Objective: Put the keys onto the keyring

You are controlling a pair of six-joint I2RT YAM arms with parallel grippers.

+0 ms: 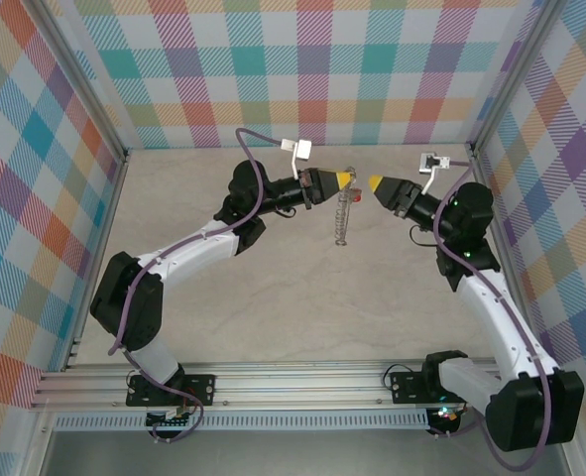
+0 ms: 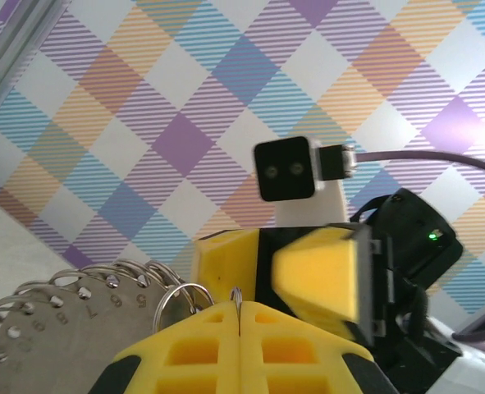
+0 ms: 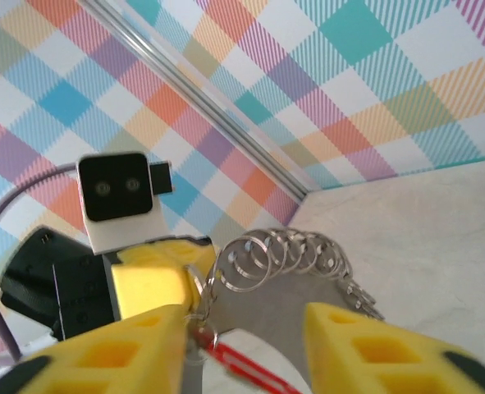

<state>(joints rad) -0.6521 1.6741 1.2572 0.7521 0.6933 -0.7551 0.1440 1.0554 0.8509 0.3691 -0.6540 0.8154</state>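
My left jaws are pinched shut on a thin keyring (image 2: 236, 296). My right jaws stand apart short of the red key (image 3: 246, 368); its blade is cut off. A ring-lined plate (image 2: 61, 336) hangs above the tabletop (image 1: 273, 297).

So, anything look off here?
Nothing spilled or broken. One oddity: the flat grey metal plate edged with silver split rings dangles from the shut left hand, which pinches just one thin ring.
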